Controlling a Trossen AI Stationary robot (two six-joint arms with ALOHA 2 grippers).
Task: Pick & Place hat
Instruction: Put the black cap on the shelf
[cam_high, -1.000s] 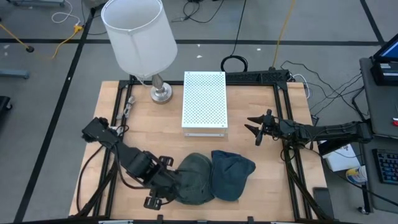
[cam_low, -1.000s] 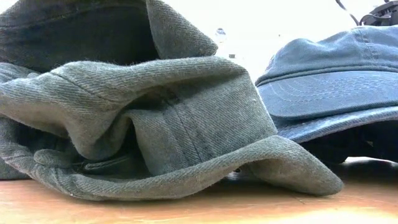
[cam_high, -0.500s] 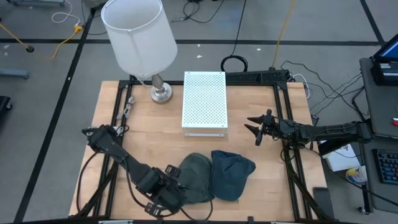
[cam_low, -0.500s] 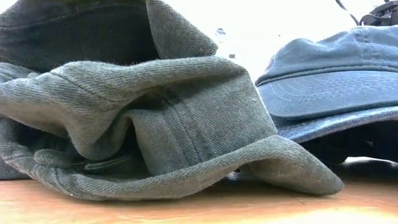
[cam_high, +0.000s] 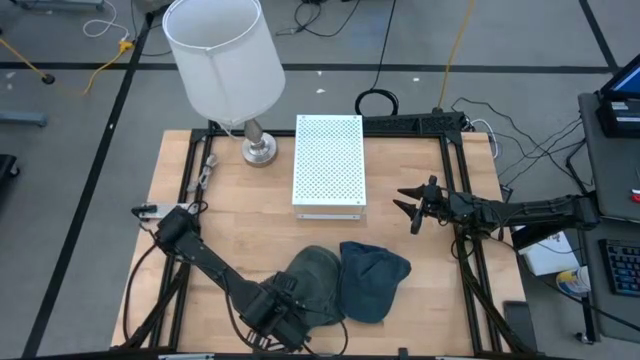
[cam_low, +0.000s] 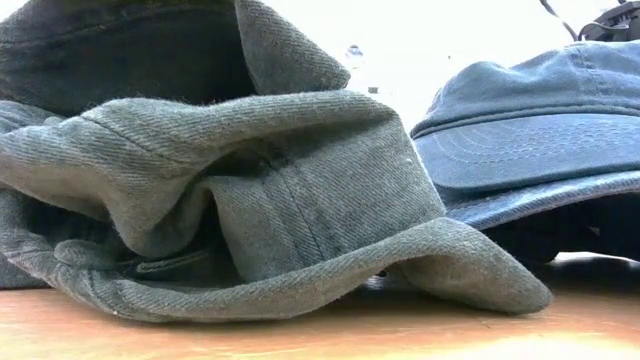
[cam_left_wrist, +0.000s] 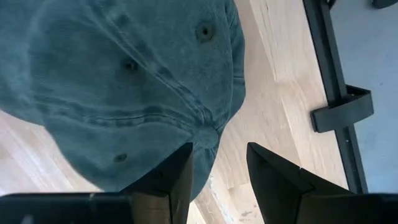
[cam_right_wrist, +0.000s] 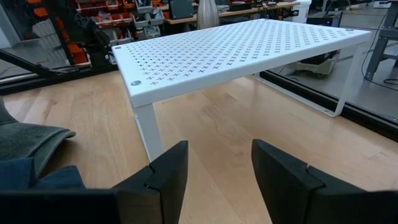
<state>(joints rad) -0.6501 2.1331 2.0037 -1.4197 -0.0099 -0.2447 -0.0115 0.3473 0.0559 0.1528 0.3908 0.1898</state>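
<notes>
A grey-green hat (cam_high: 318, 283) lies crumpled on the table near its front edge, and its folds fill the low view (cam_low: 250, 200). A blue hat (cam_high: 375, 278) lies against its right side, brim on the wood (cam_low: 540, 150). My left gripper (cam_high: 283, 312) is low over the grey-green hat's near left part. In the left wrist view (cam_left_wrist: 217, 149) its fingers are open, one finger over the edge of the hat's crown (cam_left_wrist: 124, 87) and the other over bare wood. My right gripper (cam_high: 410, 207) waits open and empty above the table's right side.
A white perforated shelf (cam_high: 329, 160) stands at the back middle and also shows in the right wrist view (cam_right_wrist: 236, 53). A lamp with a white shade (cam_high: 222, 55) stands at the back left. Black frame rails (cam_high: 470, 250) edge the table.
My left gripper has come down to low over the grey-green hat's near left part. The hats have kept still.
</notes>
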